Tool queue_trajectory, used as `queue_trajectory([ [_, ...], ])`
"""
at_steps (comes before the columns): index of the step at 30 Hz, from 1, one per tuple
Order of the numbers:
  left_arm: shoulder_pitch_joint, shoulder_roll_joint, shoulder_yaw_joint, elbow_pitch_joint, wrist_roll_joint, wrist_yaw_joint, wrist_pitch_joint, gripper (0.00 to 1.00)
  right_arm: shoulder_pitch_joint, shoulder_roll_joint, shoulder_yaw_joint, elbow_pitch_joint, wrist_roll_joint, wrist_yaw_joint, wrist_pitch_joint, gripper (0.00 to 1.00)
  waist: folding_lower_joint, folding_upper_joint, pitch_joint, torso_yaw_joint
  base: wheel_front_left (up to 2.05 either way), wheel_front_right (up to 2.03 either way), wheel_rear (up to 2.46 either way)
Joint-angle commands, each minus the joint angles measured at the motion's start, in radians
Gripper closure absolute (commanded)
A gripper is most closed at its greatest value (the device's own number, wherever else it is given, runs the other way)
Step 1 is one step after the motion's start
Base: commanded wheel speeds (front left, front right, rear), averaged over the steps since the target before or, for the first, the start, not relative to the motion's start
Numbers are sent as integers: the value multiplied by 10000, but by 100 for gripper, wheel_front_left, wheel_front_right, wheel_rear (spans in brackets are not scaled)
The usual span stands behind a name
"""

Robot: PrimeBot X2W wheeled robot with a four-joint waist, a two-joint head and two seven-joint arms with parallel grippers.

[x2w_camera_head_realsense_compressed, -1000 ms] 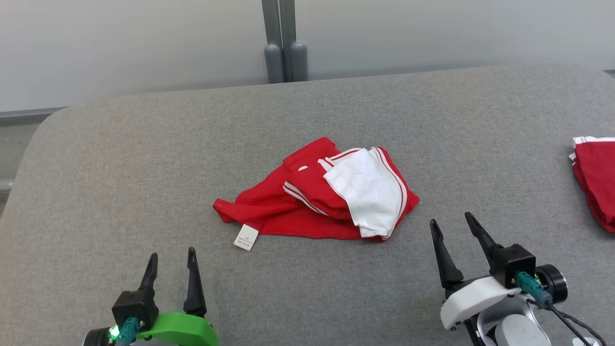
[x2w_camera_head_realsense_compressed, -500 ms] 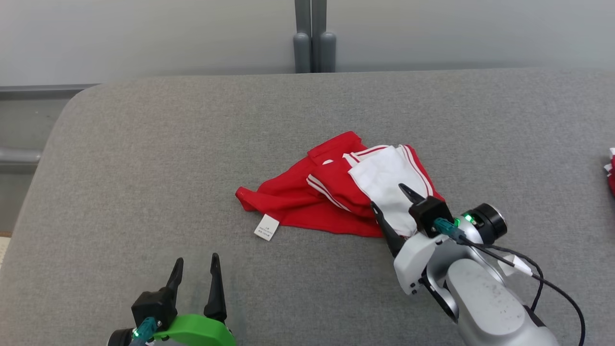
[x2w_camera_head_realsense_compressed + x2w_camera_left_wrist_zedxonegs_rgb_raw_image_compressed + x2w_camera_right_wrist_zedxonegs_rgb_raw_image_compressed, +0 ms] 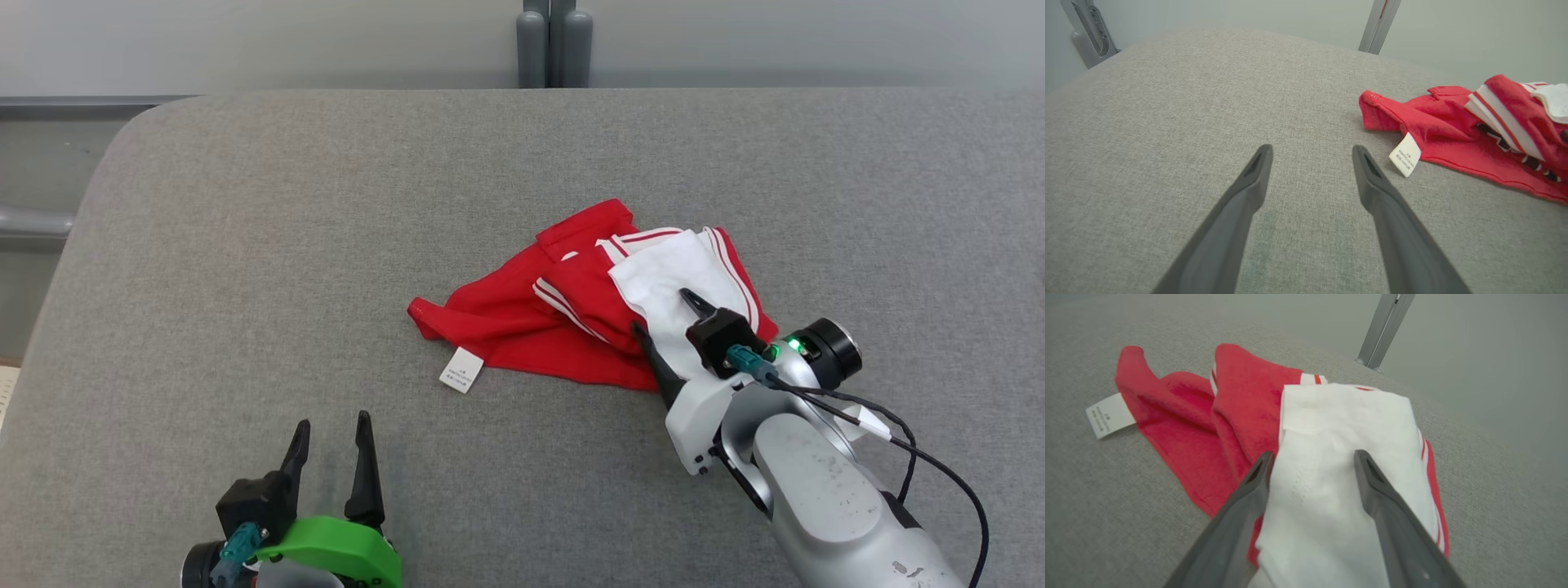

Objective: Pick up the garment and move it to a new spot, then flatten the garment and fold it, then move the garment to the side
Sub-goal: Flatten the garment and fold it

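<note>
A crumpled red garment (image 3: 522, 314) with white stripes, a white panel (image 3: 673, 278) and a white care label (image 3: 461, 370) lies mid-surface on the grey padded table (image 3: 245, 245). My right gripper (image 3: 661, 312) stands open, its fingers straddling the near end of the white panel (image 3: 1331, 457) without pinching it. In the right wrist view the red cloth (image 3: 1180, 428) spreads to the left of the fingers (image 3: 1249, 490). My left gripper (image 3: 331, 425) is open near the front left, over bare fabric, apart from the garment (image 3: 1453, 126) and its label (image 3: 1405, 154).
Grey posts (image 3: 553, 45) rise behind the table's far edge against a pale wall. The table's rounded left corner (image 3: 122, 139) drops off to a lower ledge. Wide bare grey surface lies left of and beyond the garment.
The head camera has shifted, moving the whole scene. My right gripper came forward from the near right onto the garment's white panel, still open. The left gripper kept its pose.
</note>
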Motion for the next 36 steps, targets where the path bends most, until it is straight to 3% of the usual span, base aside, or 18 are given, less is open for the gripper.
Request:
queue_trajectory([
  [1,-145,44,15,-51,12,-21,-3,0,73,-18,-86,-47,7,-9,-113,13,0,0,21,-76,0,0,0],
  [3,-133,44,9,-81,46,-37,-3,0,157,5,-193,-53,54,-9,-164,57,0,0,7,-140,0,0,0],
  [5,-118,44,7,-72,70,-68,-3,0,201,24,-290,-14,59,-9,-190,80,0,0,-17,-204,0,0,0],
  [6,-115,44,4,-66,65,-70,-3,0,215,27,-364,1,91,-9,-217,100,0,0,-25,-225,0,0,0],
  [25,-5,44,27,-22,74,-217,-3,0,-510,25,-1553,-1489,1199,-9,-1002,100,0,0,-361,-409,0,0,0],
  [32,-292,44,-395,78,-221,-234,-3,0,-2162,74,-337,-1530,1756,-9,-997,100,0,0,-146,165,0,0,0],
  [36,-332,46,-623,156,-414,-183,-3,0,-3219,85,674,-1899,3097,-9,-1022,100,0,0,-76,666,0,0,0],
])
